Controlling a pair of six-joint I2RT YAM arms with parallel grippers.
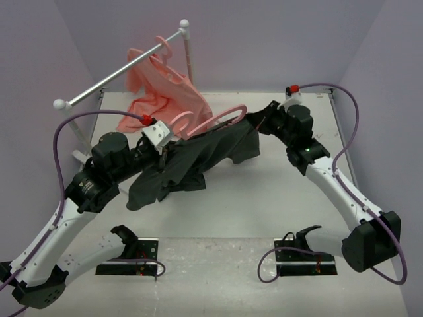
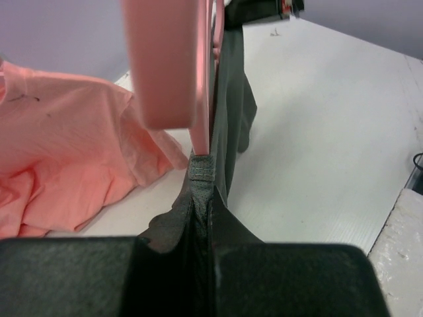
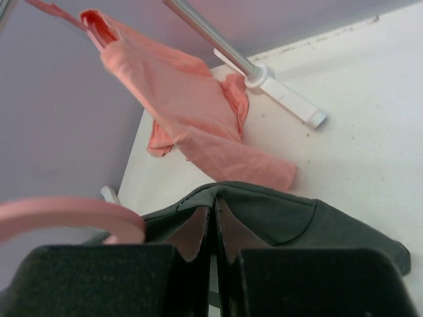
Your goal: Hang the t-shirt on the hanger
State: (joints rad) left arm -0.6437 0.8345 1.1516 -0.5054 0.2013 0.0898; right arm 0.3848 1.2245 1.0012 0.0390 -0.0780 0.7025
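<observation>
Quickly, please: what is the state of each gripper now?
Left gripper: closed, pinching the t-shirt.
Right gripper: closed, also pinching the t-shirt.

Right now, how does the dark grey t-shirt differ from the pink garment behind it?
Colour: the t-shirt is charcoal grey, the pink garment salmon. Support: the t-shirt is held up between the left pincer and right pincer, both shut on it; the pink garment hangs from the rail, its hem on the table. Both are crumpled cloth.

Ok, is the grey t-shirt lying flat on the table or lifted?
Lifted: the t-shirt hangs bunched between left fingers and right fingers; hem touching table, cannot tell.
</observation>
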